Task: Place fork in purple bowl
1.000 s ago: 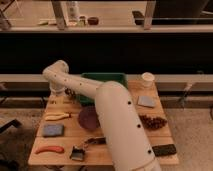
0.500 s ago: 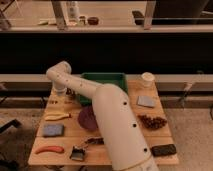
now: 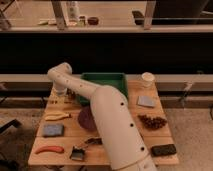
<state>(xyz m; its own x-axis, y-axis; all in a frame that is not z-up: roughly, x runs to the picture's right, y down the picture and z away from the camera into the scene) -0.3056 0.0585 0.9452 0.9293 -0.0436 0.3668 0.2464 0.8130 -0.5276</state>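
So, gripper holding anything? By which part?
Cannot tell. The gripper is down at the table's back left corner; no hold shows.

On your light wooden table [image 3: 156,136]: green rect. tray [image 3: 102,80] far centre, white paper cup [image 3: 147,80] far right, grey-blue pad [image 3: 146,101] right w/ brown cluster [image 3: 152,121] nearer. Black flat block [image 3: 163,149] near right, dark purple bowl [image 3: 86,119] centre. Yellow bananas [image 3: 57,116] + blue-grey sponge [image 3: 52,130] left; orange-red curved item [image 3: 49,149] & black-handled brush [image 3: 80,150] near left. Gripper [image 3: 60,92] sits over the far-left corner.

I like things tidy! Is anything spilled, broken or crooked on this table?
Nothing looks spilled, broken or tipped. The gripper hangs over the back left corner of the table, and the purple bowl sits mid-table, partly hidden by the arm.
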